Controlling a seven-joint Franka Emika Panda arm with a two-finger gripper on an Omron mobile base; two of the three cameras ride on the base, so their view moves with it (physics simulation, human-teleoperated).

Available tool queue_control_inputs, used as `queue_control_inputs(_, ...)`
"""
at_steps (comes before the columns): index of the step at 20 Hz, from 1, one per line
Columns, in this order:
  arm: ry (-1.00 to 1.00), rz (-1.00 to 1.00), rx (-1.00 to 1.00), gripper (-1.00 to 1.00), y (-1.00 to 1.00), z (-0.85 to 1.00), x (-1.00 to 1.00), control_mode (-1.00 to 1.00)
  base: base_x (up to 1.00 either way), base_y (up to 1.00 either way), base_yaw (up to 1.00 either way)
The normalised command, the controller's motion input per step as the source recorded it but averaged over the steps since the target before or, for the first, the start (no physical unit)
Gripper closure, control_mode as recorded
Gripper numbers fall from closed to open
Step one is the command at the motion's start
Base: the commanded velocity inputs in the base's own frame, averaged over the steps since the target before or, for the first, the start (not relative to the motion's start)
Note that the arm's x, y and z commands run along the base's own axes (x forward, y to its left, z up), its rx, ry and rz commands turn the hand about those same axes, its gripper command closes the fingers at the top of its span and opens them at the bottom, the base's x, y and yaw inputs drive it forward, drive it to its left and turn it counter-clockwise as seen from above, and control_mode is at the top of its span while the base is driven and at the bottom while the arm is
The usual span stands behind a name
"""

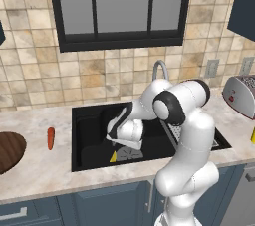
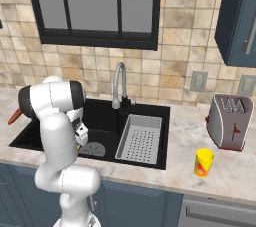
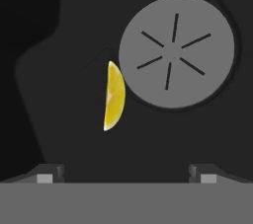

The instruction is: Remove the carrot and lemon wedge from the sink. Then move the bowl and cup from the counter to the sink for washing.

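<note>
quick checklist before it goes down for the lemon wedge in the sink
1. Carrot out of the sink, on the counter: ok.
2. Lemon wedge lying on the basin floor beside the drain: ok.
3. Gripper open: ok.
4. Wedge centred between the fingertips: not ok, it sits off to one side.
5. Bowl and cup waiting on the counter: ok.

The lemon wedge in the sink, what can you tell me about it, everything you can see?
The lemon wedge is a small, bright yellow crescent-shaped slice with a paler inner face, lying flat on the black floor of the sink. In the hand view it sits right beside the round grey drain, its curved back at the drain's edge; whether they touch I cannot tell. Nothing grips it: the gripper hangs above it, open. From the left base view just a yellow tip peeks out beneath the robot's hand.
</note>
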Motion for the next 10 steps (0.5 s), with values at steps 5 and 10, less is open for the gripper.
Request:
queue_control_inputs(5, 0.00, 0.00, 0.00, -1.00, 0.09, -0.18, 0.15, -1.00, 0.00, 0.00, 0.00)
queue_control_inputs(10, 0.00, 0.00, -0.02, -1.00, 0.05, -0.15, 0.16, -1.00, 0.00, 0.00, 0.00)
